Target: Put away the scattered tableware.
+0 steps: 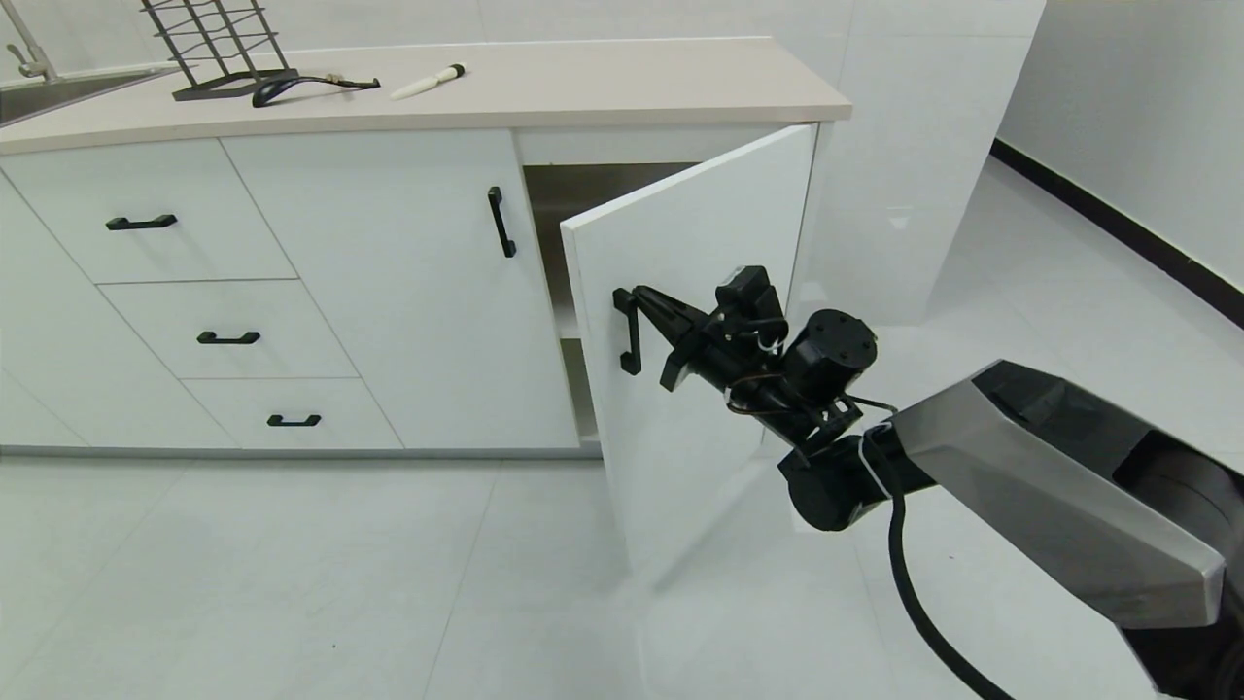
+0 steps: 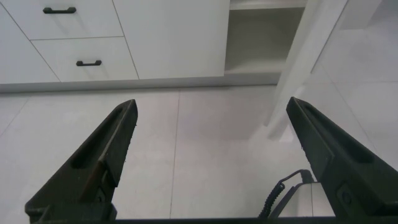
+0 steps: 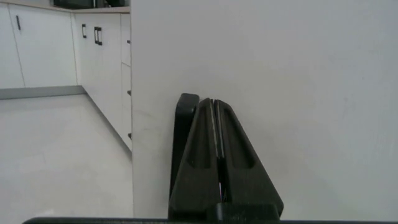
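On the countertop [image 1: 603,83] lie a black ladle-like utensil [image 1: 301,86] and a white-handled knife [image 1: 428,82]. Below it, a white cabinet door [image 1: 700,214] stands partly swung out. My right gripper [image 1: 641,295] sits at the top of the door's black handle [image 1: 632,335]. In the right wrist view the gripper [image 3: 213,101] is shut with its fingers pressed together, the handle [image 3: 183,124] right beside them and the door [image 3: 280,62] behind. My left gripper [image 2: 211,104] hangs open above the floor, nothing between its fingers.
A black wire rack [image 1: 219,49] stands on the counter beside a sink [image 1: 49,92]. Drawers [image 1: 194,243] and a closed door [image 1: 408,292] lie left of the open cabinet [image 1: 573,340], which has a shelf inside. White tiled floor [image 1: 292,583] spreads in front.
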Controlling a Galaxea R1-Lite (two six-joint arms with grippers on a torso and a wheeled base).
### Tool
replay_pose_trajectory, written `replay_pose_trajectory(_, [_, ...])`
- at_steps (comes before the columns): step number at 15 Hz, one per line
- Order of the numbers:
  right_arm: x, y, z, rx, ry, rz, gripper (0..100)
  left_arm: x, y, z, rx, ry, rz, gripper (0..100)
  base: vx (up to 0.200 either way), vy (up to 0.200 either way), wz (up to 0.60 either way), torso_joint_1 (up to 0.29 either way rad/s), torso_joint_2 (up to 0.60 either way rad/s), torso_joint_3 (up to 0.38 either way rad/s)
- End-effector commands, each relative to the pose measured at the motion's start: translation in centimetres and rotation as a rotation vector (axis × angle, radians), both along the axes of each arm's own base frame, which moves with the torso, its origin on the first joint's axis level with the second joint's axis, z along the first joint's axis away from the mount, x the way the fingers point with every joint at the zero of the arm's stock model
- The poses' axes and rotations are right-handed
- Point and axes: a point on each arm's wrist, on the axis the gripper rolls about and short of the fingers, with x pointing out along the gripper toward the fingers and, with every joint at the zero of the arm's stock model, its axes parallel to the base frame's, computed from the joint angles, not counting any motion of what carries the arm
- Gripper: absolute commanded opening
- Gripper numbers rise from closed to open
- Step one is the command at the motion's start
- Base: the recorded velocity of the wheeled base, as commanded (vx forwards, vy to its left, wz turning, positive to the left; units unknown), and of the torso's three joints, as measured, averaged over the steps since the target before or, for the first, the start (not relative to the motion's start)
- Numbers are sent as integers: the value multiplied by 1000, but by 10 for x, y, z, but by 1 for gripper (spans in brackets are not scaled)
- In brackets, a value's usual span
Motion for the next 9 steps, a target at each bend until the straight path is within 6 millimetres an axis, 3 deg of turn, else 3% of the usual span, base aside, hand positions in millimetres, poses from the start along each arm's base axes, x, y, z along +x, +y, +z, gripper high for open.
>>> replay_pose_trajectory(1, [12,-5,-17,-16,22,-23,0,0,0,0,0,1,1,100,0,0,0,0,0,0])
replay_pose_trajectory(3, [20,-17,-18,-17,23,-52,0,0,0,0,0,1,1,100,0,0,0,0,0,0])
replay_pose_trajectory(5, [21,-30,-5,-7,11,-74,0,0,0,0,0,1,1,100,0,0,0,0,0,0])
replay_pose_trajectory(9, [-7,-50,-1,-61,88,-82,0,0,0,0,0,1,5,100,0,0,0,0,0,0])
